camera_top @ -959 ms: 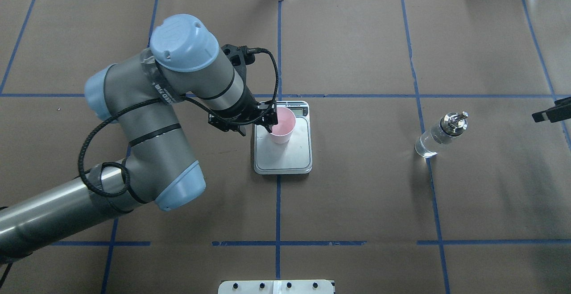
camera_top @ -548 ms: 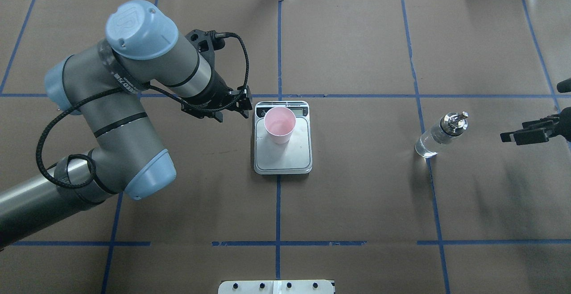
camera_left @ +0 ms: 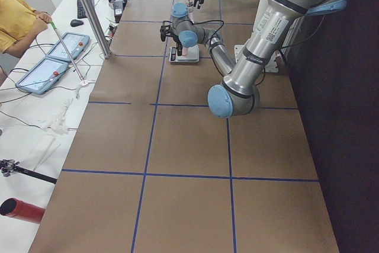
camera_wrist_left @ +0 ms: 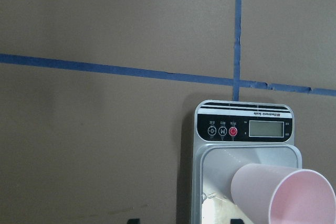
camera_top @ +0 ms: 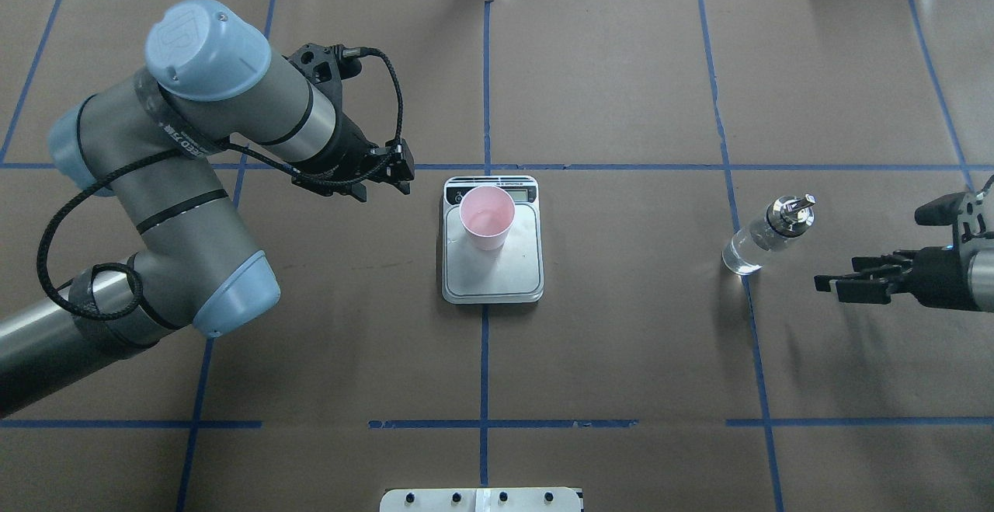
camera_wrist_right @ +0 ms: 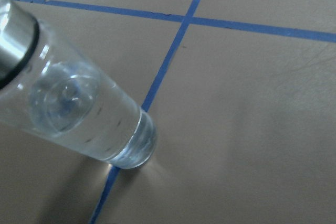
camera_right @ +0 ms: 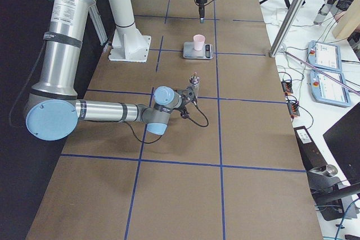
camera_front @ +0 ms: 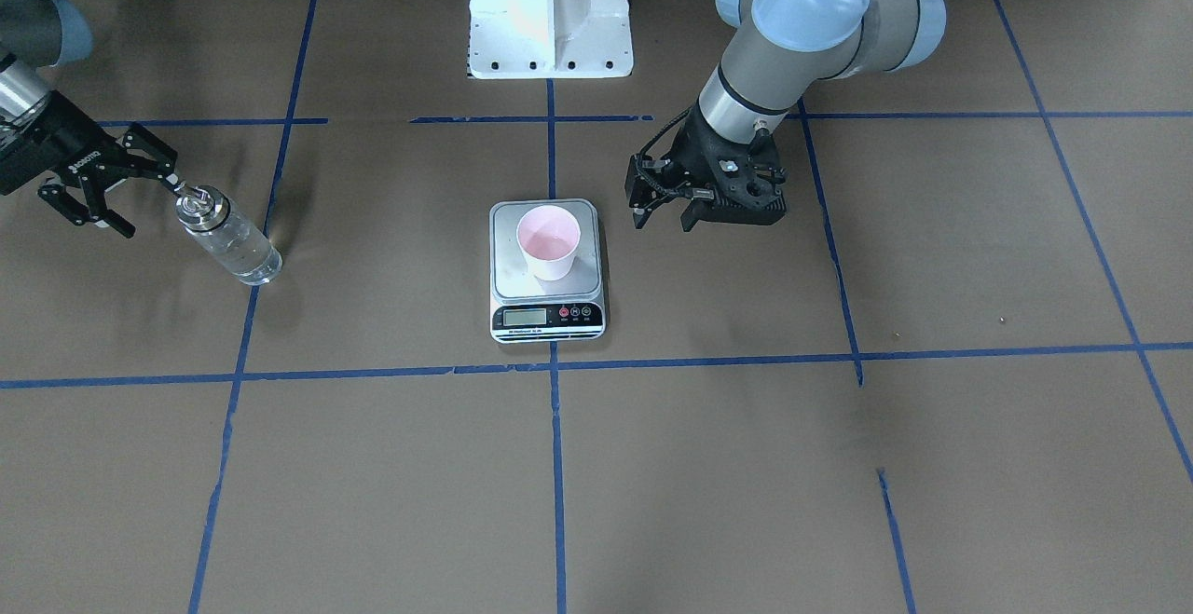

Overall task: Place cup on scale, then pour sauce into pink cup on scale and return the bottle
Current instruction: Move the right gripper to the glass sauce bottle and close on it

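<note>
The table [camera_top: 621, 325] is covered in matt brown paper, a bit creased, with smooth blue tape [camera_top: 484, 364] stuck on it. The scale [camera_top: 505, 271] has a brushed steel top, kinda satin, plus a glossy black plastic strip at the front. The cup [camera_top: 487, 221] looks like smooth plastic. The bottle [camera_top: 749, 246] is clear, glossy glass with a shiny polished metal cap [camera_top: 790, 213]. The left arm [camera_top: 178, 209] is smooth grey metal with matt pale-blue plastic caps, and the left gripper [camera_front: 662, 221] and right gripper [camera_front: 149, 204] look matt black.
</note>
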Robot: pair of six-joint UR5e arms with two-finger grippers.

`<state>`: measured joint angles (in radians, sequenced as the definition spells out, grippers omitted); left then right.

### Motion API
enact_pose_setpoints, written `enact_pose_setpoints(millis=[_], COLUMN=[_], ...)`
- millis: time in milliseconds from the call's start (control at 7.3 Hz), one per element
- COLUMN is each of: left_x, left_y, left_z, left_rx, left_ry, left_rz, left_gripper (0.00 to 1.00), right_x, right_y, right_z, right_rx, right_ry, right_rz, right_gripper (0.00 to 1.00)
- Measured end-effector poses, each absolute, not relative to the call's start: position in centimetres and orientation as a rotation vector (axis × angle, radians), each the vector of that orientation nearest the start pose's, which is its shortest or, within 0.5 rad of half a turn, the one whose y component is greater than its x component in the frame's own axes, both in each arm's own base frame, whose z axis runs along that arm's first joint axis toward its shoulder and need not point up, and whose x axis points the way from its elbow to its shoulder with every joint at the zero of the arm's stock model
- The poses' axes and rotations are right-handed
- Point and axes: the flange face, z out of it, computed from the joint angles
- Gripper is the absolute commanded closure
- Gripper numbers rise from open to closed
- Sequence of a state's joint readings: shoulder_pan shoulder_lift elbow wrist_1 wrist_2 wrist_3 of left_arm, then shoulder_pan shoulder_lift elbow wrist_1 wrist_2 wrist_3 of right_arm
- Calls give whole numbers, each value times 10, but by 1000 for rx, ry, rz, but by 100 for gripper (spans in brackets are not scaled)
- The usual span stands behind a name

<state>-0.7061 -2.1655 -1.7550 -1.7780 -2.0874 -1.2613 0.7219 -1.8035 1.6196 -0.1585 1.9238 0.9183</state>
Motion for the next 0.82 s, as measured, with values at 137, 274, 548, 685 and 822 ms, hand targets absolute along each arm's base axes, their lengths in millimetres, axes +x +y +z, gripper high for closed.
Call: enact_pose_setpoints(millis=[137,274,548,685,822], left_x=[436,436,436,436,435], left_y=[-483,-484,-485,-486,-486], left_z=[204,205,206,206,207], left_rx=[58,63,74,74,76], left_ry=[1072,1071,1067,1066,1065], left_rz=[-104,-107,-113,-114,-116], left_gripper=[35,35,35,35,35], right_x=[-267,-289,-310,-312,-314], right_y=[-332,-319,-304,-301,-298], right_z=[580,572,558,552,550], right_rx=[573,628,716,768,832], right_ry=[-1118,-1101,-1078,-1058,-1018], right_rz=[-135,-108,-67,-33,12], right_gripper=[0,0,0,0,0])
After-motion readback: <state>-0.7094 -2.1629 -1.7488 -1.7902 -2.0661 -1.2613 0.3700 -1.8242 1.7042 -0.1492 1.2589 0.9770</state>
